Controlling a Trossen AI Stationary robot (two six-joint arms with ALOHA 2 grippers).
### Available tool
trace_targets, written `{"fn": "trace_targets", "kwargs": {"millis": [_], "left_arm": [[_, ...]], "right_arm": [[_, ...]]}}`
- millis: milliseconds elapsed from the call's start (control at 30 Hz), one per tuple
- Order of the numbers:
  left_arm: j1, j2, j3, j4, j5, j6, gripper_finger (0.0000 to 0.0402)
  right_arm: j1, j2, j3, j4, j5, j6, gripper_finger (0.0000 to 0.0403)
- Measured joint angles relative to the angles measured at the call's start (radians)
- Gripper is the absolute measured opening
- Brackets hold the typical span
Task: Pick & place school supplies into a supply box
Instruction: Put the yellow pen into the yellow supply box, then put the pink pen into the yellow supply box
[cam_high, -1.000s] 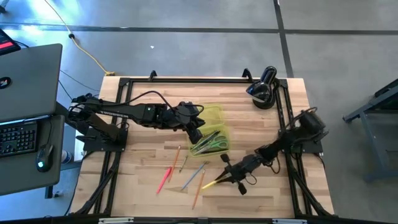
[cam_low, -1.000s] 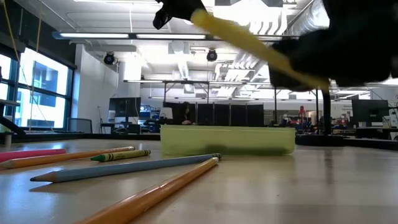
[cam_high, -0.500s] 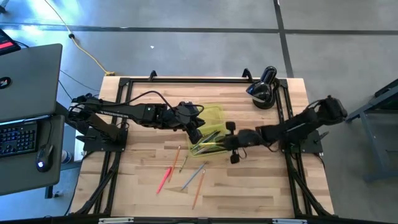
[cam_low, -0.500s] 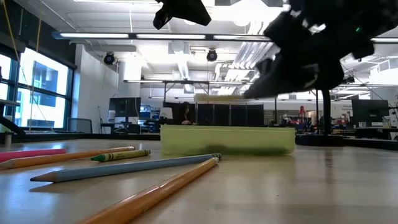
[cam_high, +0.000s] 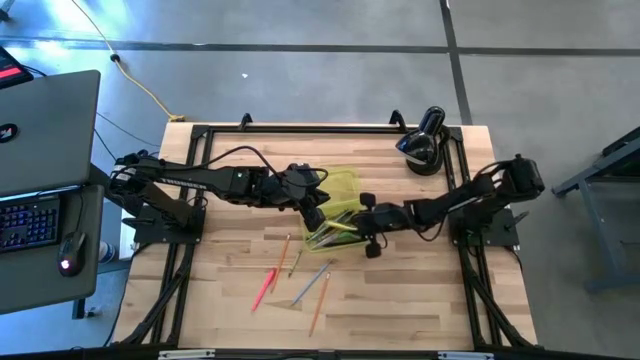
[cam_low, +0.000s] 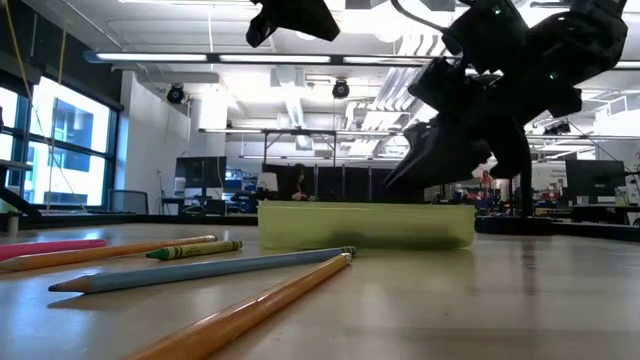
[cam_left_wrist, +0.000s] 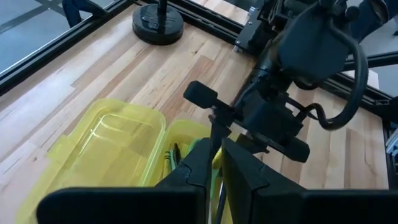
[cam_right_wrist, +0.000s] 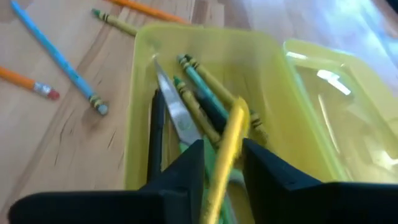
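Observation:
The supply box (cam_high: 340, 215) is a translucent yellow-green case on the table's middle, its lid (cam_high: 342, 183) lying open on the far side. Inside it lie scissors (cam_right_wrist: 171, 102) and several crayons (cam_right_wrist: 199, 99). My right gripper (cam_right_wrist: 222, 152) stands open low over the box's right part, with a yellow pencil (cam_right_wrist: 231, 134) between its fingers. My left gripper (cam_high: 318, 213) hangs shut and high above the box's left part, with nothing in it. Loose pencils lie flat on the near table: pink-red (cam_high: 264, 288), blue (cam_high: 310, 283) and orange (cam_high: 320, 305). My right gripper has the yellow pencil lying along its fingers, between them, and comes slanting down from the table's right. Whether a finger touches the pencil, I cannot tell. The pencil's far end (cam_right_wrist: 240, 111) rests on the supplies in the box.
A black rounded device (cam_high: 422, 145) stands at the far right corner. A laptop (cam_high: 45, 130) sits off the table's left side. Black frame rails (cam_high: 300, 128) run along the table's edges. In the low view, the orange pencil (cam_low: 250, 310) and the blue one (cam_low: 200, 272) lie nearest.
My right gripper has carried the yellow pencil from the near right of the table toward the far side, to the supply box, turning as it went. The pencil, held up in the air before, now reaches into the box.

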Motion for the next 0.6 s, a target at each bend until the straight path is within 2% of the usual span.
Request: {"fn": "trace_targets", "kwargs": {"millis": [67,133,300,400,467,600], "left_arm": [[0.0,0.0,0.0,0.0,0.002,0.0,0.0067],[0.0,0.0,0.0,-0.016,0.047,-0.006,0.0067],[-0.002,-0.001,0.0,-0.115,0.28,-0.106,0.0067],[-0.016,-0.001,0.0,-0.235,0.38,-0.132,0.0067],[-0.041,-0.001,0.0,-0.313,0.381,-0.178,0.0067],[-0.137,-0.001,0.0,-0.403,0.266,-0.326,0.0067]], "right_arm": [[0.0,0.0,0.0,0.016,0.0,0.0,0.0098],[0.0,0.0,0.0,0.036,0.0,0.002,0.0106],[0.017,-0.001,0.0,0.093,0.0,0.005,0.0108],[0.038,-0.005,0.0,0.123,0.0,0.002,0.0104],[0.052,-0.005,0.0,0.138,0.0,0.0,0.0103],[0.085,-0.005,0.0,0.148,0.012,-0.032,0.0103]]}}
